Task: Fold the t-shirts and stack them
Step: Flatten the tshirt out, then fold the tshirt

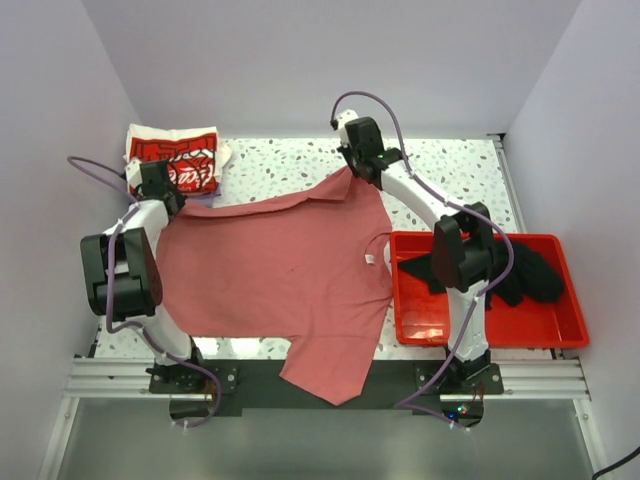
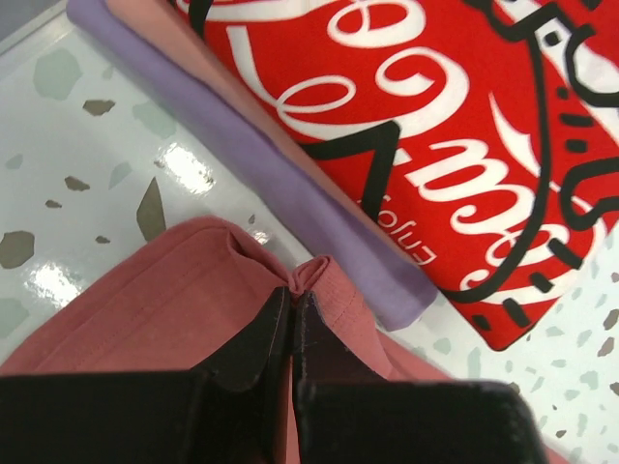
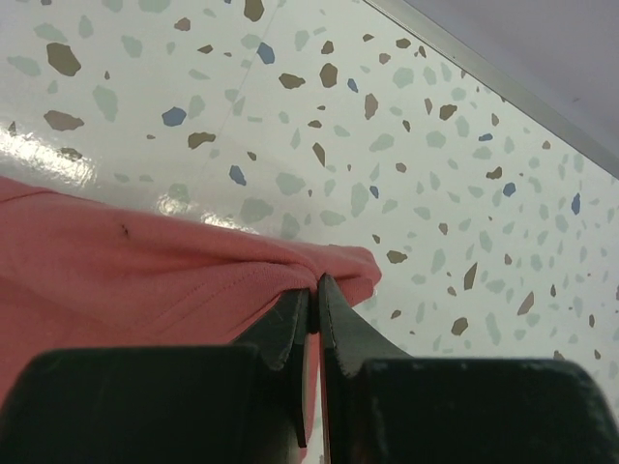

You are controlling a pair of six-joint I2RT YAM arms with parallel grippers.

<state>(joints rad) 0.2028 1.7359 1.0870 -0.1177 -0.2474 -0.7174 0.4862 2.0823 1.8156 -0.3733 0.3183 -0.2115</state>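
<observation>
A dusty-red t-shirt [image 1: 270,275] lies spread over the table, one sleeve hanging over the near edge. My left gripper [image 1: 170,207] is shut on its far left corner [image 2: 314,280], right beside the folded stack. My right gripper [image 1: 352,168] is shut on the far right corner [image 3: 338,266], holding it well above the table. The folded stack [image 1: 175,160] at the far left has a white and red Coca-Cola shirt [image 2: 435,116] on top of pink and purple folded ones [image 2: 261,164]. A black t-shirt [image 1: 525,270] lies crumpled in the red bin.
The red plastic bin [image 1: 485,330] stands at the right, against the right arm's base. The speckled table [image 1: 450,175] ends in a metal rail [image 3: 503,92] at the back wall. White walls close in both sides.
</observation>
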